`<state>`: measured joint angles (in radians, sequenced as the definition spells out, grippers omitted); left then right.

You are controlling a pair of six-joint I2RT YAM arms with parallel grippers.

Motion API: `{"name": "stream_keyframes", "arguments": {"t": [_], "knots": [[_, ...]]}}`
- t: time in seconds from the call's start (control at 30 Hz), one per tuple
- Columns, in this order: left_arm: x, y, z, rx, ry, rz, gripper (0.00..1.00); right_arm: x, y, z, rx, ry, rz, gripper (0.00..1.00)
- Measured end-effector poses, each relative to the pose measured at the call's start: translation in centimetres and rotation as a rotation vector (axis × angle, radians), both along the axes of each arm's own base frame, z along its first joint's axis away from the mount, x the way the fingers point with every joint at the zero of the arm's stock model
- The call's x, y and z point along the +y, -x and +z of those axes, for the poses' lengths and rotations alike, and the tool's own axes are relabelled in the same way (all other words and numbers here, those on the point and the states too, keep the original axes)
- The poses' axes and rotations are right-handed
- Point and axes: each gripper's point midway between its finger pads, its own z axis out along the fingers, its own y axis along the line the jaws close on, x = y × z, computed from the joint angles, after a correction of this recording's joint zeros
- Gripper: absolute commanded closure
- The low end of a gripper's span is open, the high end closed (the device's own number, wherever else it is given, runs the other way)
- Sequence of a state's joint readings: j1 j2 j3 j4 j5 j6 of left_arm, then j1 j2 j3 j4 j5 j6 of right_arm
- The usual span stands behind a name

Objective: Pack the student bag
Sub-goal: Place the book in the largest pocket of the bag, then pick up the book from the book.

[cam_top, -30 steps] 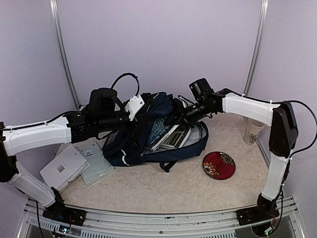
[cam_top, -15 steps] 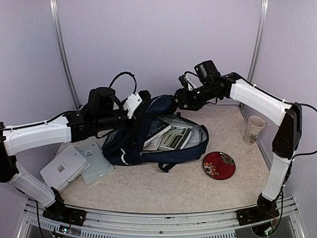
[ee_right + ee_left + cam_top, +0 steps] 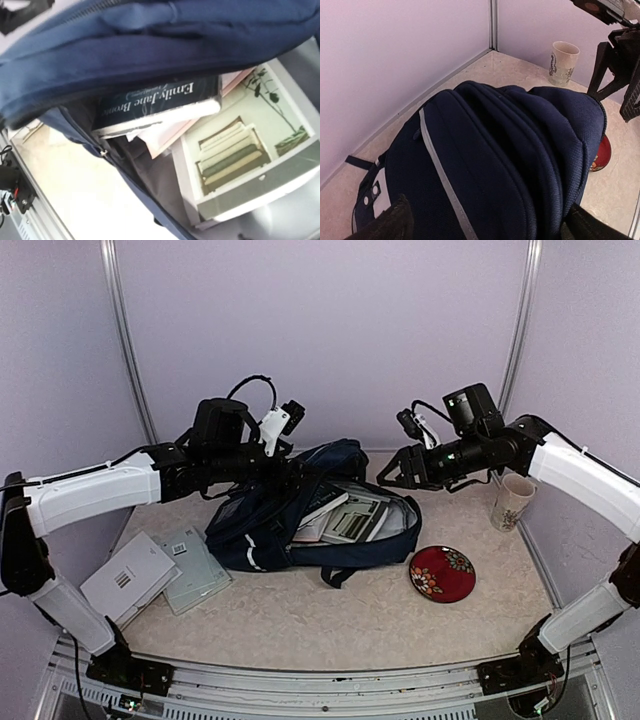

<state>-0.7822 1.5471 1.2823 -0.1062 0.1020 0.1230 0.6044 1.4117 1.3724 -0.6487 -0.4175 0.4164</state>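
At the middle of the table (image 3: 330, 630) lies the student bag (image 3: 270, 530), on its side, between your two arms. Its main compartment gapes open, and you can see that the packing is partly done. A dark blue book (image 3: 160, 102) with the name Emily Jane Brontë and a pale picture-cover book (image 3: 240, 160) are already inside, where both show through the open mouth.

Outside the bag, on the left arm's side, lie a white flat book (image 3: 125, 580) and a grey flat book (image 3: 195, 565), just beside it. On the right arm's side stand a red plate (image 3: 442, 573) and a cup (image 3: 512, 502). Whether these two belong in the bag I cannot tell. I judge the task about half done, and the zipper is not yet closed.

The bag's long axis runs from left to right across the table. The open mouth points toward the right arm and somewhat upward.

Your left claw (image 3: 487, 225) hovers over the bag's upper flap with its fingers wide apart, gripping nothing. Your right claw (image 3: 395, 472) hangs just above the mouth, also open and empty.
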Motion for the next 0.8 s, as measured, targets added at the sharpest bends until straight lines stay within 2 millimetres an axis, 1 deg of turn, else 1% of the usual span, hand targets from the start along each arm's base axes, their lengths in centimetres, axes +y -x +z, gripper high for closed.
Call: {"name": "stream_keyframes", "arguments": {"t": [0.07,0.13,0.17,0.2,0.27,0.33,0.37,0.43,0.53,0.63,0.73,0.8], "knots": [[1.0,0.2,0.1,0.062,0.027,0.031,0.01,0.3,0.3,-0.3,0.004,-0.005,0.009,0.37],[2.2,0.9,0.1,0.133,0.061,0.045,0.01,0.8,0.7,-0.2,-0.008,-0.015,0.019,0.37],[2.9,1.4,0.2,0.183,0.085,0.045,0.01,1.2,1.3,-0.1,-0.016,-0.020,0.031,0.37],[3.7,1.4,0.5,0.213,0.108,0.062,0.01,1.6,1.9,0.0,-0.022,-0.024,0.045,0.37],[6.2,0.6,0.8,0.262,0.140,0.141,0.01,2.6,3.3,0.4,-0.038,-0.034,0.083,0.37],[9.3,-0.4,0.6,0.307,0.159,0.254,0.01,3.5,4.3,0.8,-0.055,-0.042,0.116,0.37],[11.0,-0.7,0.1,0.330,0.162,0.320,0.01,3.9,4.7,0.9,-0.063,-0.042,0.130,0.37],[13.4,-0.9,-0.8,0.366,0.151,0.423,0.01,4.6,5.4,0.8,-0.077,-0.042,0.154,0.37],[15.7,-0.6,-3.0,0.427,0.095,0.556,0.01,5.1,6.4,0.2,-0.087,-0.036,0.183,0.37],[17.8,-0.2,-6.0,0.499,0.008,0.682,0.01,4.8,7.1,-0.3,-0.096,-0.033,0.192,0.37],[20.1,0.3,-10.0,0.567,-0.150,0.811,0.01,4.1,7.5,0.0,-0.118,-0.040,0.193,0.36],[21.6,0.8,-13.0,0.613,-0.282,0.884,0.01,3.5,8.1,0.6,-0.149,-0.056,0.197,0.36]]}}
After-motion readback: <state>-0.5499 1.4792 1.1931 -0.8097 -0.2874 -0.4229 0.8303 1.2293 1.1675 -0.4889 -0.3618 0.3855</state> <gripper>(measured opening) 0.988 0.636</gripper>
